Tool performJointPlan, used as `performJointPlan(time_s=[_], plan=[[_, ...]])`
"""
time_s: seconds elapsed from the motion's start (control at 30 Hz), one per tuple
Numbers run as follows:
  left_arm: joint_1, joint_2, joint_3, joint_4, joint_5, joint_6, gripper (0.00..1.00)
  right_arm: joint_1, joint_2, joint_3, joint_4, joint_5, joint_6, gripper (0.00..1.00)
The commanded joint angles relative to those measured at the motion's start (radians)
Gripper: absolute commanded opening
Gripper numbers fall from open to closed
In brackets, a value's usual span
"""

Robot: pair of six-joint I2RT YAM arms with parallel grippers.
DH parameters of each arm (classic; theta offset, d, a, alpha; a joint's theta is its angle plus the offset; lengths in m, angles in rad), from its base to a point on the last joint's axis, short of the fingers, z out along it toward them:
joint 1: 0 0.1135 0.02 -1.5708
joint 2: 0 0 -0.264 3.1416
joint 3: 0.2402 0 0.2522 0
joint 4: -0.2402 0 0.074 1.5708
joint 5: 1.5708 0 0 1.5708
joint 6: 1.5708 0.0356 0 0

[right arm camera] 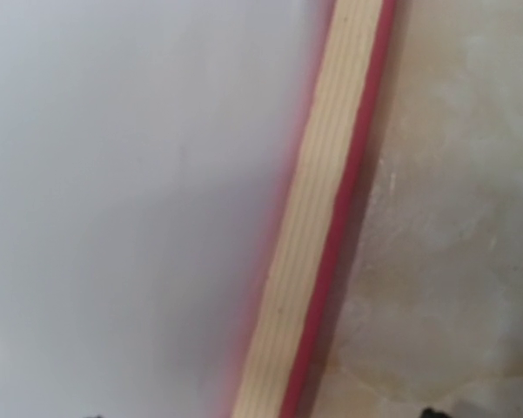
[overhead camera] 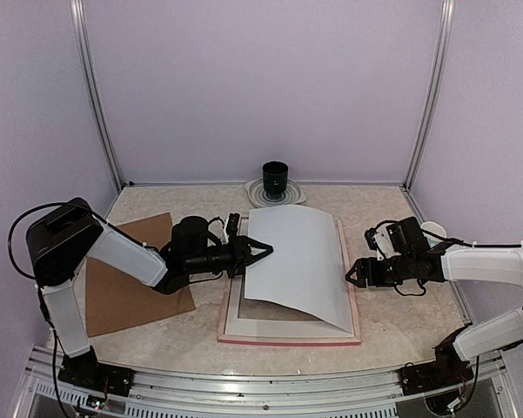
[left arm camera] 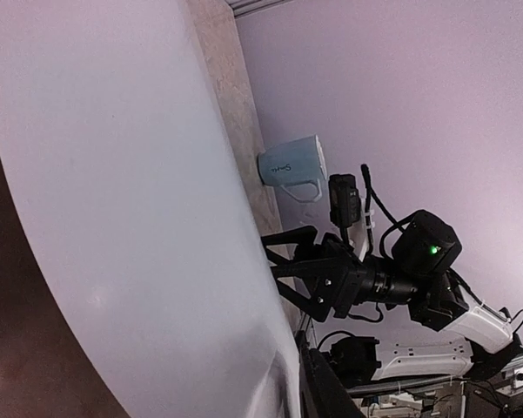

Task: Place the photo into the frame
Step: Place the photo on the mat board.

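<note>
While the photo arches over the frame instead of lying flat in it, we judge the task about half done. The sheet shows us only its blank pale side. It covers most of the opening, and its edge at the left claw rides above the white mat.

The left claw's tips sit at that edge, but we cannot tell whether they pinch it or have let go. The right claw stands wide and empty, with the frame's rim just ahead of its tips, apart from them.

What remains, we think, is settling the sheet flat in the recess and then adding the brown backing board, which lies behind the left claw beside its arm.

The table is mottled beige stone, walled in lilac with metal posts. A black cup stands well beyond both claws, and a light blue mug behind the right one.
</note>
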Motion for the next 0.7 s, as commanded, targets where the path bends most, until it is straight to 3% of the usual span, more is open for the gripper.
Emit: performJointPlan(time_s=[0.0, 0.67], plan=[[0.007, -0.031, -0.02, -0.026, -0.014, 0.04, 0.3, -0.012, -0.008, 0.014, -0.013, 0.0, 0.002, 0.78], [0.038, -0.036, -0.001, -0.17, -0.025, 0.169, 0.62, -0.012, 0.004, 0.001, 0.004, -0.012, 0.013, 0.78]])
